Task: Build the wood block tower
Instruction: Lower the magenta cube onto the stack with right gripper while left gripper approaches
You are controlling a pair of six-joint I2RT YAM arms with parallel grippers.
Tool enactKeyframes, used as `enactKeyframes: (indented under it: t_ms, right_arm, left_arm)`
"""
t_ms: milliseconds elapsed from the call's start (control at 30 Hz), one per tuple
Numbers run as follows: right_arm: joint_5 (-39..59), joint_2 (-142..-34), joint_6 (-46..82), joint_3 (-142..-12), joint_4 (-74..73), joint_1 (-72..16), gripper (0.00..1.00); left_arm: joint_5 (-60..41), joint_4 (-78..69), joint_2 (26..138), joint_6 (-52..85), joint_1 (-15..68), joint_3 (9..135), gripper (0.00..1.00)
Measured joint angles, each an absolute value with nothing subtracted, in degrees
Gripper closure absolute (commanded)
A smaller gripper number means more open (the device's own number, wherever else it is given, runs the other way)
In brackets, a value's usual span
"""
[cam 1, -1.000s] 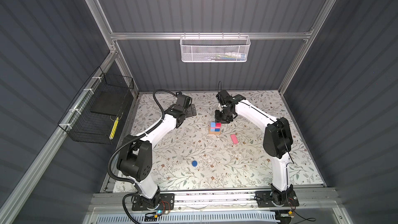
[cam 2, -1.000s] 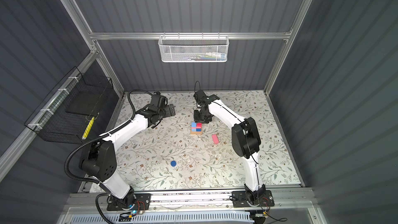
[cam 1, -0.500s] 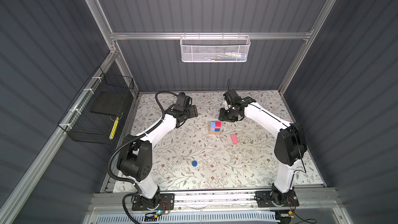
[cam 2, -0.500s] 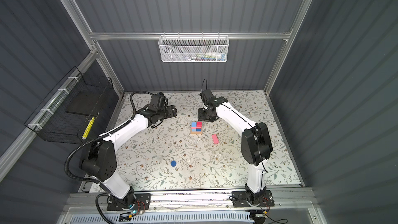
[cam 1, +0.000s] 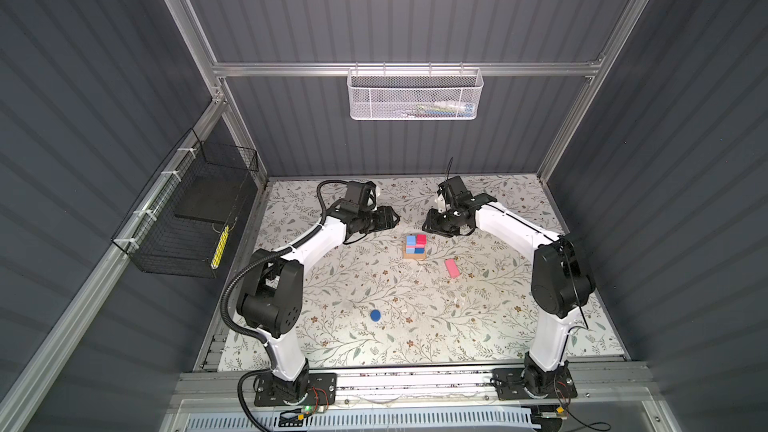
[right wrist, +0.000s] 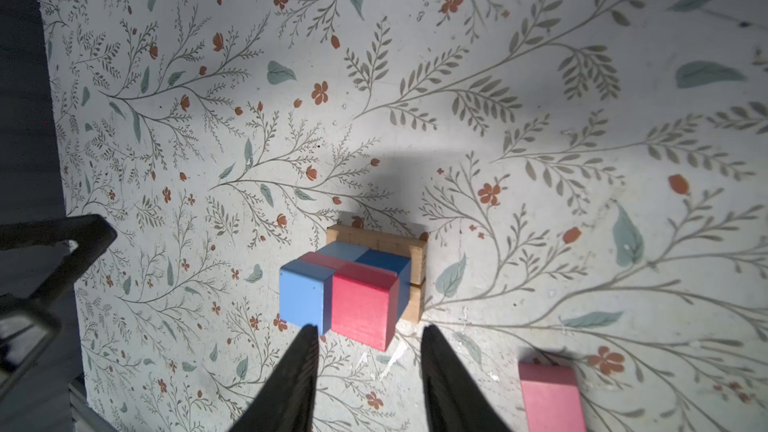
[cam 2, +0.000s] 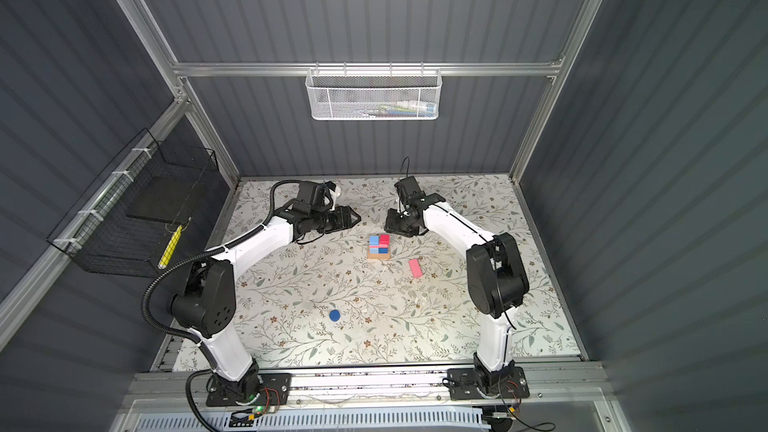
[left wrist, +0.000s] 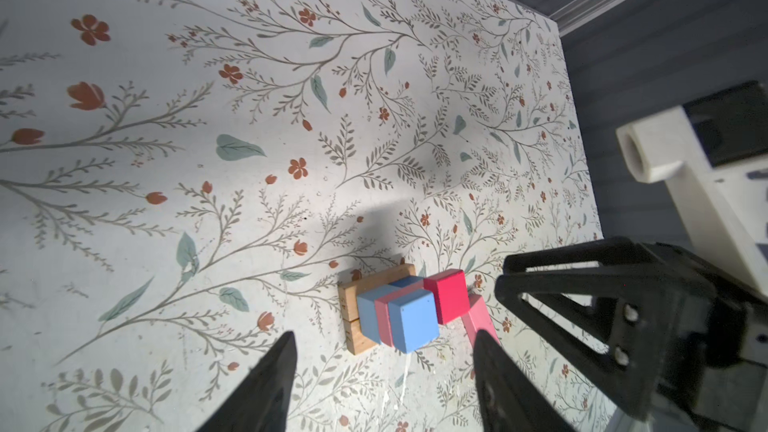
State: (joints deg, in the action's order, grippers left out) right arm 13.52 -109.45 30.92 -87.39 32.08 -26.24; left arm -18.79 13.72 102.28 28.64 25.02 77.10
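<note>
Black jaws of the left gripper [cam 1: 395, 218] stood partly open and empty, at ten o'clock from the tower, clear of it. The dark blue disc [cam 1: 375, 315] lay flat on the floral mat [cam 1: 478, 317], well off at seven o'clock. The tower [cam 1: 415, 246] showed a tan base [right wrist: 376, 236], blue cubes [right wrist: 305, 292] and a red cube [right wrist: 363, 305]. I saw the right gripper [cam 1: 427, 227] at one o'clock, narrowly open, holding nothing. A loose pink block [cam 1: 451, 268] lay at four o'clock.
</note>
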Motion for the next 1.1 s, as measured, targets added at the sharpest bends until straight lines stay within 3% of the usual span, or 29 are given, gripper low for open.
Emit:
enactKeyframes:
  t_ms: [400, 1100]
  right_arm:
    - [15.1, -109.7, 32.6, -86.6, 30.1, -26.2, 0.54]
    - [16.4, -112.0, 34.1, -86.6, 29.8, -26.6, 0.59]
  left_arm:
    - [-21.1, 15.4, 104.3, 28.7, 25.0, 79.1, 0.37]
    - [-20.8, 18.5, 106.2, 27.6, 25.0, 82.6, 0.40]
